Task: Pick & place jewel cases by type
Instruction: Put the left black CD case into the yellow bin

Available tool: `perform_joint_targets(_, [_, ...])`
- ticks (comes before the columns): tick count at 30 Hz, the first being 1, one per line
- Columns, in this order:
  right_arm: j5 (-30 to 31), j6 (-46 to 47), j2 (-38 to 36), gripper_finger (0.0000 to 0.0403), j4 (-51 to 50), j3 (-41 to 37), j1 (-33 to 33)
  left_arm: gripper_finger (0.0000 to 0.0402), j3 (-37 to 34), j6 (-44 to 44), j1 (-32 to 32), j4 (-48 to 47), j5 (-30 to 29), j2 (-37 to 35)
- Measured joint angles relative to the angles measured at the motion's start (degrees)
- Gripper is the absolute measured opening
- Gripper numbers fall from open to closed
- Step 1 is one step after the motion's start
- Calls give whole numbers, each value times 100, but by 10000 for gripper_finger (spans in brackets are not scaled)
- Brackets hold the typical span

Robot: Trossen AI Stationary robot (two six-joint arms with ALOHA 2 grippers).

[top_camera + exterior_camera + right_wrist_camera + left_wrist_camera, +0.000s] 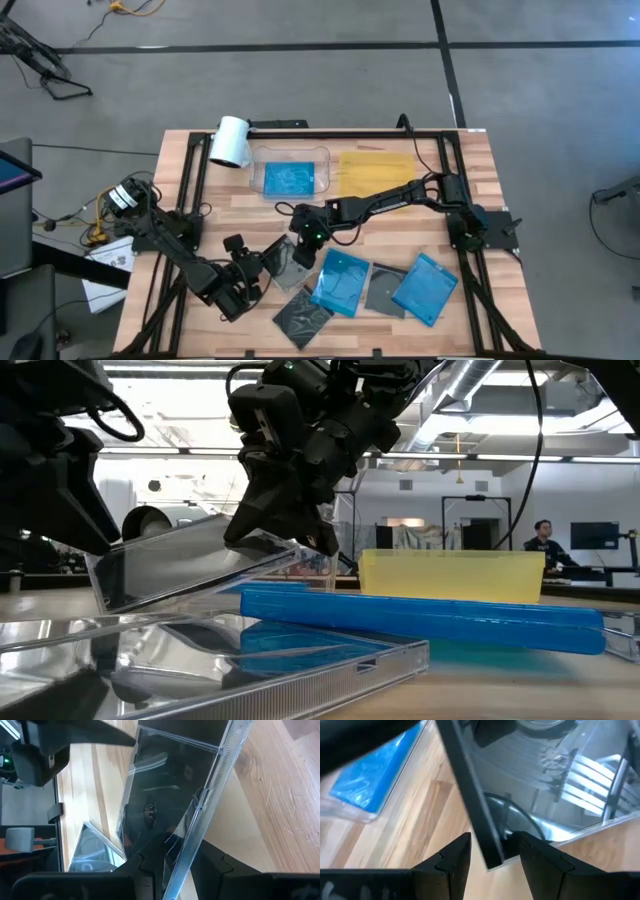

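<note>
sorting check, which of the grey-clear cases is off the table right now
The grey-clear case between the two grippers: left gripper is part open around a corner and right gripper clamps an edge, holding it tilted. The other two grey-clear cases lie flat, untouched.

**Blue, grey and yellow on pale wood**

Two jewel cases (340, 283) (426, 288) were bright translucent blue, like the one in the clear tray (289, 177). Three cases (303, 315) (384, 290) (285, 262) were grey-clear with dark discs. The flat tray (377, 169) was yellow, the table (505, 290) light wood-grained, both arms black.

left gripper (268, 268) — fingers part open | right gripper (303, 243) — fingers clamped, arm outstretched
</note>
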Motion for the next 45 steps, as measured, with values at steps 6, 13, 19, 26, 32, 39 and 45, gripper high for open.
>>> perform_joint_targets(6, [-22, -81, 0, 73, -2, 0, -70, 160, 1, -718, -256, -617, -10, 0])
perform_joint_targets(13, [-234, -126, -9, 61, 201, 0, -169, 160, 2, -2128, -656, -1651, 11, 0])
perform_joint_targets(19, [-321, -174, -106, 50, 317, 2, -174, 160, 2, -2692, -820, -1981, 13, 0])
perform_joint_targets(26, [-289, -344, -420, 31, 260, -4, -207, 160, 1, -2718, -823, -1975, 5, 0])
perform_joint_targets(32, [-140, -514, -703, 22, 206, -4, -209, 160, 0, -2719, -825, -1968, -8, 0])
perform_joint_targets(39, [-24, -659, -955, 32, 97, -4, -234, 160, 0, -2722, -824, -1965, -11, 0])
perform_joint_targets(45, [328, -877, -1245, 21, -343, -4, -286, 160, 0, -2723, -823, -1950, -28, 0])
